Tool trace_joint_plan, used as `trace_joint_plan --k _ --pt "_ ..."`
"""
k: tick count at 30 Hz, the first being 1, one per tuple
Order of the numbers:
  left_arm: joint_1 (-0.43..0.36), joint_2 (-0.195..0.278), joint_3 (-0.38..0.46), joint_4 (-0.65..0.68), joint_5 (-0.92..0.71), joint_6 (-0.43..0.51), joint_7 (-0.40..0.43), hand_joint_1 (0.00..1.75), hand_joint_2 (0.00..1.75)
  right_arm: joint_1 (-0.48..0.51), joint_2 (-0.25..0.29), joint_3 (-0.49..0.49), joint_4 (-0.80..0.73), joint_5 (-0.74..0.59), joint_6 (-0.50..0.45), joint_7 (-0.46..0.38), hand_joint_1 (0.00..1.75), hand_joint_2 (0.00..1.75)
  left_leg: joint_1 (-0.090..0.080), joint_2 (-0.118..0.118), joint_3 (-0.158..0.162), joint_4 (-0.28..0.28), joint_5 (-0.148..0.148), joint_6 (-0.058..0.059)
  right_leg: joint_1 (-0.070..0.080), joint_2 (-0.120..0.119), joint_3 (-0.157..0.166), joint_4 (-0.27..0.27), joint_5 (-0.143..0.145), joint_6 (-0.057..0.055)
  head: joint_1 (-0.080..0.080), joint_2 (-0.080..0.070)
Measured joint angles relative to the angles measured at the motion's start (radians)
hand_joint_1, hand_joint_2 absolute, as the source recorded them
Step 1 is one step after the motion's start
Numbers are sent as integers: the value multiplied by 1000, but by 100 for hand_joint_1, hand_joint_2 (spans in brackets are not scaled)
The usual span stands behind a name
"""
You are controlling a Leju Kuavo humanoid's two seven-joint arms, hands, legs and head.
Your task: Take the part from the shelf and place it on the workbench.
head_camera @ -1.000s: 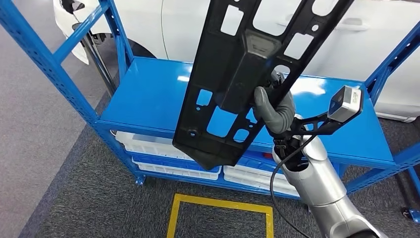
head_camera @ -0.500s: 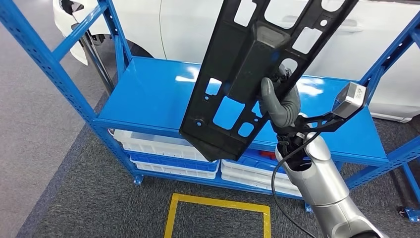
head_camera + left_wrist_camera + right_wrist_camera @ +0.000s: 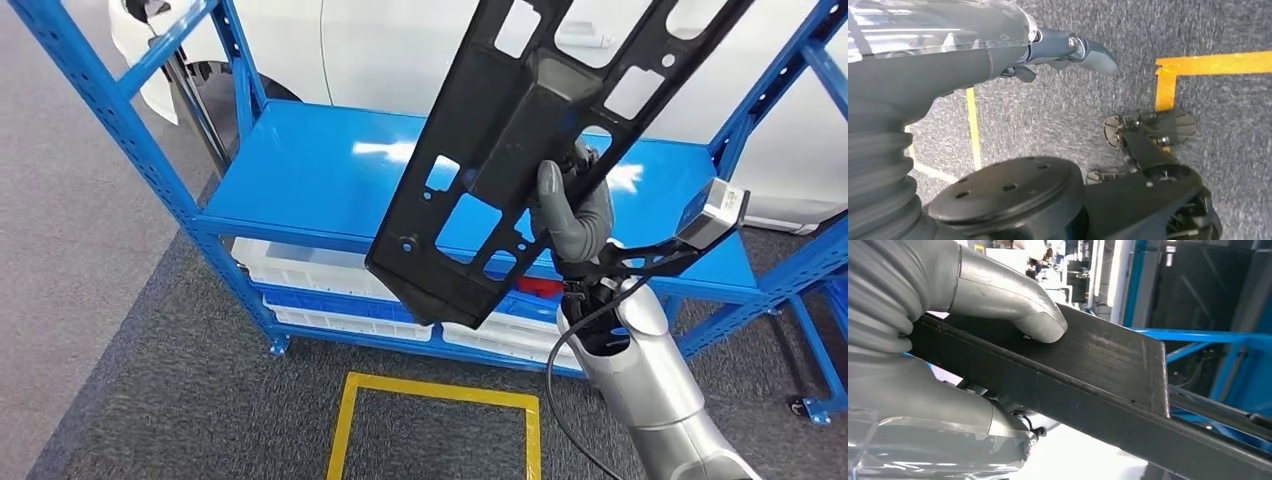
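Observation:
The part [image 3: 500, 150] is a long black plastic panel with several cut-outs. It hangs tilted in the air, in front of and above the blue shelf board [image 3: 320, 170]. My right hand [image 3: 572, 212] grips it at one long edge near the middle, thumb on the near face. In the right wrist view the grey thumb [image 3: 1035, 315] presses on the black panel [image 3: 1108, 365]. My left hand [image 3: 1068, 47] hangs over the grey floor and holds nothing, with a finger stretched out.
The blue steel rack has uprights at the left [image 3: 120, 110] and right [image 3: 770, 90]. White bins [image 3: 300, 275] sit on its lower level. A white car [image 3: 400, 50] stands behind it. A yellow taped square [image 3: 435, 400] marks the carpet in front.
The whole view has shifted, so the rack looks a little farther off and more of its right side shows. The panel stays in my right hand, slightly higher in the picture.

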Motion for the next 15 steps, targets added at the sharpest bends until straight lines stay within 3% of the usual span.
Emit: trace_joint_plan --k 2,3,4,6,7,8,9,10,12,14,15 --pt "1 0 0 0 0 0 0 0 175 2 0 -5 -1 -1 2 -2 175 175 2 -2 -6 1 1 -12 -1 -2 -11 -6 18 -17 0 0" --pt "2 0 0 0 0 -1 0 0 175 3 0 -7 -2 -1 4 -4 175 175 3 -2 -16 19 -25 -15 -2 -3 -20 -9 30 -27 0 0" --pt "2 0 0 0 0 -1 -1 0 175 4 -1 -9 -3 -2 7 -6 175 175 3 -3 -30 57 -69 -17 -3 -5 -32 -12 44 -35 0 0" --pt "2 0 0 0 0 -1 -1 0 175 7 -1 -15 -4 -4 12 -10 175 175 5 -3 -61 186 -175 -17 2 -6 -60 -11 68 -44 0 0" --pt "2 0 0 0 0 -2 -2 0 175 10 -1 -18 -5 -4 14 -11 175 175 5 -3 -70 251 -206 -17 5 -6 -76 -10 80 -45 0 0" --pt "1 0 0 0 0 -2 -2 0 175 14 -1 -21 -5 -4 15 -11 175 175 5 -3 -68 296 -214 -16 9 -6 -91 -10 91 -46 0 0" --pt "0 0 0 0 0 -2 -3 0 175 17 -1 -24 -5 -4 16 -11 175 175 4 -3 -52 310 -200 -14 12 -6 -108 -8 103 -46 0 0" --pt "0 0 -1 0 0 -3 -3 0 175 19 -1 -26 -5 -4 16 -11 175 175 4 -3 -21 290 -174 -10 14 -6 -124 -8 114 -45 0 0" --pt "-2 0 -2 0 -1 -3 -3 0 175 22 -1 -31 -6 -4 16 -12 175 175 -2 -3 90 160 -148 3 19 -5 -152 -3 136 -42 0 0" --pt "-9 1 -3 0 -2 -2 -3 0 175 22 -1 -37 -9 -4 17 -13 175 175 -10 -4 186 25 -173 12 21 -6 -171 1 157 -34 0 0" --pt "-12 1 -3 0 -2 -2 -4 0 175 23 -1 -40 -10 -4 17 -14 175 175 -15 -4 205 -9 -183 13 20 -7 -177 1 167 -29 0 0"
